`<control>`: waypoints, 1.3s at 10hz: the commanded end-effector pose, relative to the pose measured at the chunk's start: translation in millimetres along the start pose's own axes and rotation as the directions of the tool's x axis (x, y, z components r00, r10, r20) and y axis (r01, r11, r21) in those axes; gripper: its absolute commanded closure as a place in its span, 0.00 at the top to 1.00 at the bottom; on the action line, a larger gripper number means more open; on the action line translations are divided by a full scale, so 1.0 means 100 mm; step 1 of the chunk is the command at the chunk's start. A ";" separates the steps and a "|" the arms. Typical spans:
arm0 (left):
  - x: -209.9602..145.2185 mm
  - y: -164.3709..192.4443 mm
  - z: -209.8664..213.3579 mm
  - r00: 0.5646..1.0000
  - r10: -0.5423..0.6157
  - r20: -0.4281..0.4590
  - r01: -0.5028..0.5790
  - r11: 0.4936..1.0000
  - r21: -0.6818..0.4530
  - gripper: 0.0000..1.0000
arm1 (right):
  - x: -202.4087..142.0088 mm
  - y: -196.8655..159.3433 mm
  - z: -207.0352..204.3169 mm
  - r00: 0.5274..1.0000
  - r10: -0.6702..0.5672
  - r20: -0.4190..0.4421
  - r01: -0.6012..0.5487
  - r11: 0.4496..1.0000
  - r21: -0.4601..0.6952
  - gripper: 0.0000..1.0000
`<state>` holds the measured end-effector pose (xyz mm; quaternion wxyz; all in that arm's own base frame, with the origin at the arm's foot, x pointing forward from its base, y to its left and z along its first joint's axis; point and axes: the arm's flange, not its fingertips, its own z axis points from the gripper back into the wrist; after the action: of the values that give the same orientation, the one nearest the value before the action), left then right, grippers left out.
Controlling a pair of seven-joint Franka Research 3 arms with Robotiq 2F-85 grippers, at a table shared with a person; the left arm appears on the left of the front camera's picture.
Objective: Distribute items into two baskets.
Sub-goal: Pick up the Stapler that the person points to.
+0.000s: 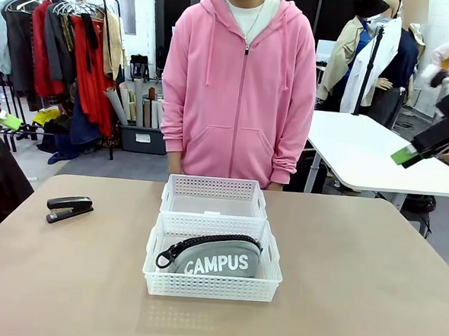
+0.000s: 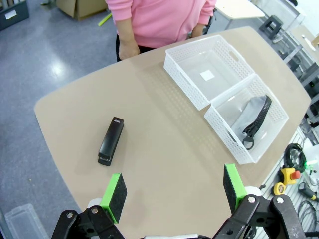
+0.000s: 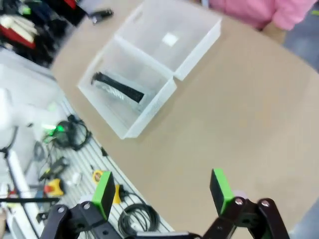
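Note:
Two white mesh baskets stand end to end at the table's middle. The near basket (image 1: 211, 285) holds the grey "CAMPUS" pouch (image 1: 217, 259), zipper up. The far basket (image 1: 215, 198) is empty but for a small label. The black stapler (image 1: 69, 208) lies on the table to the left, apart from both baskets. My left gripper (image 2: 174, 191) hovers open high above the table's left side, with the stapler (image 2: 110, 141) ahead of its fingers. My right gripper (image 3: 162, 191) hangs open high over the right side, and the pouch (image 3: 119, 89) shows in its basket (image 3: 114, 117).
A person in a pink hoodie (image 1: 241, 85) stands at the far edge, behind the far basket, with a hand (image 2: 128, 50) by the table edge. Cables and tools (image 3: 75, 164) lie below the near edge. A white table (image 1: 378, 151) stands at the back right.

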<state>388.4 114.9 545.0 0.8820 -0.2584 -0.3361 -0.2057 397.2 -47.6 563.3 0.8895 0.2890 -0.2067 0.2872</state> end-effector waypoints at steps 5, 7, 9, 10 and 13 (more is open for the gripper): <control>0.00 0.01 0.01 1.000 -0.010 0.015 0.010 1.000 -0.014 1.00 | -0.21 0.02 0.11 0.999 -0.025 0.046 0.025 1.000 0.003 1.00; 0.00 0.01 0.01 1.000 -0.010 0.015 0.010 1.000 -0.014 1.00 | -0.21 0.02 0.11 0.999 -0.025 0.046 0.025 1.000 0.003 1.00; 0.00 0.01 0.01 1.000 -0.010 0.015 0.010 1.000 -0.014 1.00 | -0.21 0.02 0.11 0.999 -0.025 0.046 0.025 1.000 0.003 1.00; 0.00 0.01 0.01 1.000 -0.010 0.015 0.010 1.000 -0.014 1.00 | -0.21 0.02 0.11 0.999 -0.025 0.046 0.025 1.000 0.003 1.00; 0.00 0.01 0.01 1.000 -0.010 0.015 0.010 1.000 -0.014 1.00 | -0.22 0.02 0.08 0.999 -0.020 0.046 0.020 1.000 0.009 1.00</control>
<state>388.4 114.9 545.0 0.8820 -0.2584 -0.3361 -0.2057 377.7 -60.5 558.3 0.8861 0.3013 -0.2231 0.2725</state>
